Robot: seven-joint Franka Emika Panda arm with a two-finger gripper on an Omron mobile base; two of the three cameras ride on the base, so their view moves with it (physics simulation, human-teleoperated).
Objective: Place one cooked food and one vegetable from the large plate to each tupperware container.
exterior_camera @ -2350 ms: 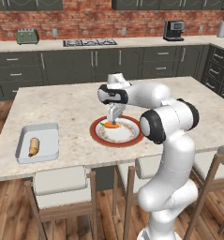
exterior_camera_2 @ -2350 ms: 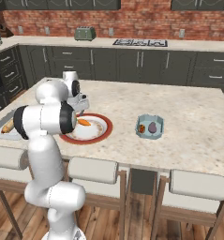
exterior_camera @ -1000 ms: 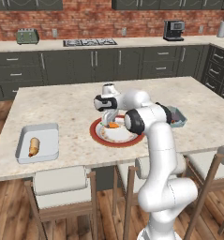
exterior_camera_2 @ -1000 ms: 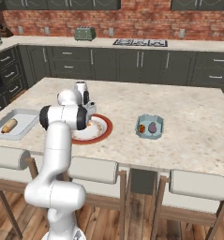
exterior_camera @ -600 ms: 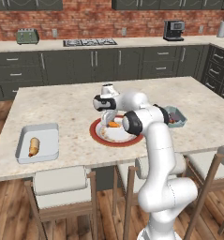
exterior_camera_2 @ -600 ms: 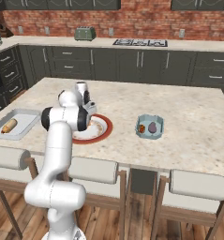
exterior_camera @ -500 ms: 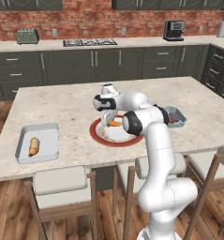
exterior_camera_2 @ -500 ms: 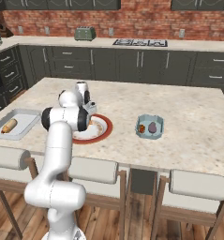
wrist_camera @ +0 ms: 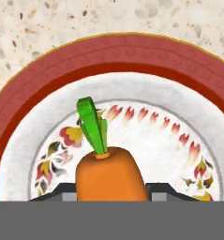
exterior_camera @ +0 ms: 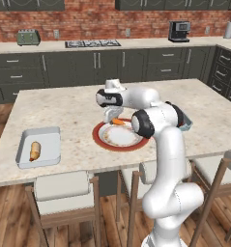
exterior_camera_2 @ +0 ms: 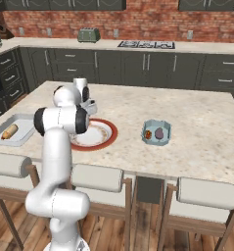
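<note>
A toaster [exterior_camera: 28, 36], stovetop [exterior_camera: 93, 43] and coffee machine [exterior_camera: 179, 31] line the back counter [exterior_camera: 136, 44]

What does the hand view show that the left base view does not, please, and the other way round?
Hand view alone: the carrot's green top, the painted floral pattern on the plate's white centre, and the gripper's dark tips pressed against the carrot's sides.

Left base view alone: the tupperware container at the counter's left end with the hot dog inside, the white arm, and a second container half hidden behind it.

Both: the carrot over the red-rimmed large plate on the speckled counter.
</note>
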